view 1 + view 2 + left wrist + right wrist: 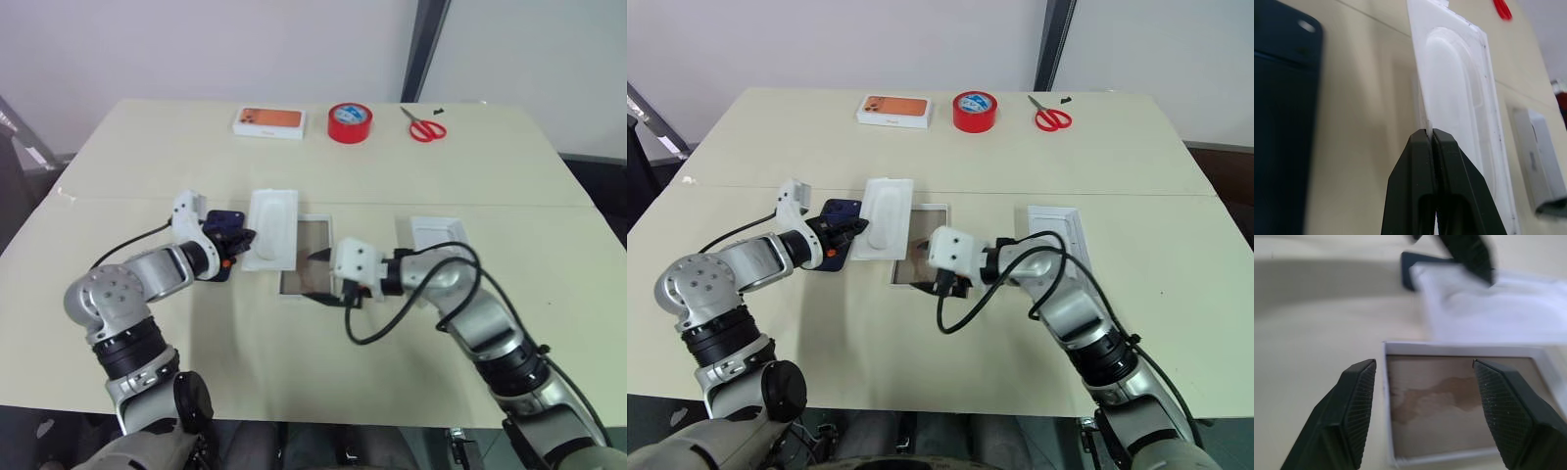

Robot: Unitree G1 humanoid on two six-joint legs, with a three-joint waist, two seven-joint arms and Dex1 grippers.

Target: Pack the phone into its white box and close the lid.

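The white box [306, 245] lies open at the table's middle, its inside brownish. My right gripper [1425, 369] hovers open just over its near end, with nothing between the fingers. A white moulded insert tray [271, 228] hangs tilted over the box's left side, and my left gripper [1431, 134] is shut on its thin edge. The dark navy phone [223, 225] lies flat on the table to the left of the insert, beside the left gripper [245, 237]. A white lid [436, 232] rests to the right of the box.
At the table's far edge lie a white box with an orange picture [269, 121], a red tape roll [350, 122] and red-handled scissors [423, 126]. A black cable [392, 313] loops from my right wrist over the table.
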